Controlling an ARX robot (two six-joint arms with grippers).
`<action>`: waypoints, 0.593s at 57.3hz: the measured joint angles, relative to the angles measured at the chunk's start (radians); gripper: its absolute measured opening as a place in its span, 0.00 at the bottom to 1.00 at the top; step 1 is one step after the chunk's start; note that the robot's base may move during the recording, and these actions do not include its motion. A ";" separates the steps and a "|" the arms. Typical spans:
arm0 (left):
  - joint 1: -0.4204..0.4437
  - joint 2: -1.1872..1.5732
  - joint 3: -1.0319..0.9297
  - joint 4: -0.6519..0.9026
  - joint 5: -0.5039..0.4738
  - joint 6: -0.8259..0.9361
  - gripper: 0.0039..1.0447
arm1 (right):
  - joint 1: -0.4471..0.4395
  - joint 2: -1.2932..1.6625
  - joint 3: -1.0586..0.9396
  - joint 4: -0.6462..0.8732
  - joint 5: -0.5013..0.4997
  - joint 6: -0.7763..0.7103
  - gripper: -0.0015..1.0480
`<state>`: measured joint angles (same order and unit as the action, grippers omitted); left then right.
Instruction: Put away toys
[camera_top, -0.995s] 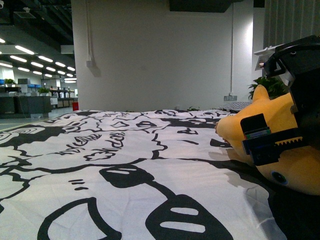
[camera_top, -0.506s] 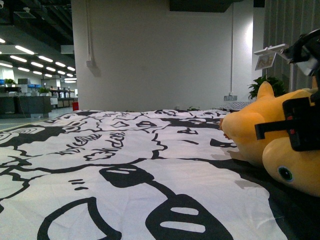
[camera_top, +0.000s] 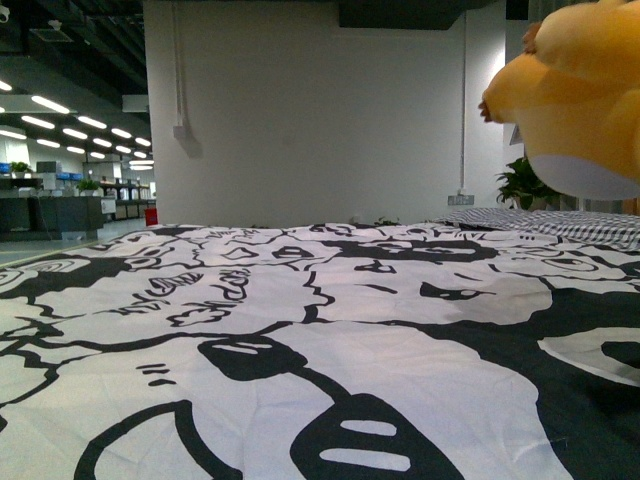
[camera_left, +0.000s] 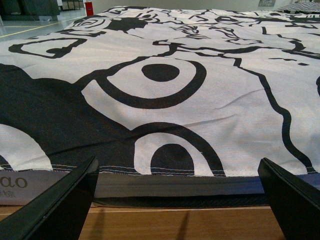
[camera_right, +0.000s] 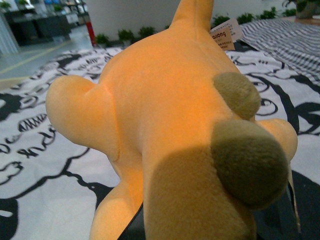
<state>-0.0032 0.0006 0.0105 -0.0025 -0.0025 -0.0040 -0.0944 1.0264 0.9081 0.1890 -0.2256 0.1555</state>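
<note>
The orange-yellow plush animal (camera_top: 580, 90) hangs in the air at the top right of the front view, well above the black-and-white patterned bedspread (camera_top: 300, 330). It fills the right wrist view (camera_right: 170, 125), with a white tag (camera_right: 225, 36) near its far end. My right gripper is shut on the plush animal; its fingers are hidden by the plush in both views. My left gripper (camera_left: 180, 205) is open and empty, its two dark fingers (camera_left: 55, 205) either side of the bed's near edge, above a wooden surface (camera_left: 175, 225).
A grey striped cover (camera_top: 590, 225) lies at the bed's far right. A potted plant (camera_top: 525, 185) stands behind it by the white wall (camera_top: 300, 110). An open office hall (camera_top: 70, 180) lies to the left.
The plush animal has been lifted off the bedspread, from the right middle up to the top right corner. The right gripper's dark fingers no longer show in front of it.
</note>
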 joint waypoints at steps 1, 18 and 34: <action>0.000 0.000 0.000 0.000 0.000 0.000 0.94 | -0.018 -0.016 -0.006 0.000 -0.024 0.012 0.07; 0.000 0.000 0.000 0.000 0.000 0.000 0.94 | -0.237 -0.297 -0.163 -0.021 -0.296 0.171 0.07; 0.000 0.000 0.000 0.000 0.000 0.000 0.94 | -0.238 -0.358 -0.180 -0.089 -0.294 0.170 0.07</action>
<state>-0.0032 0.0010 0.0105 -0.0025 -0.0025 -0.0040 -0.3328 0.6685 0.7277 0.0998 -0.5194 0.3252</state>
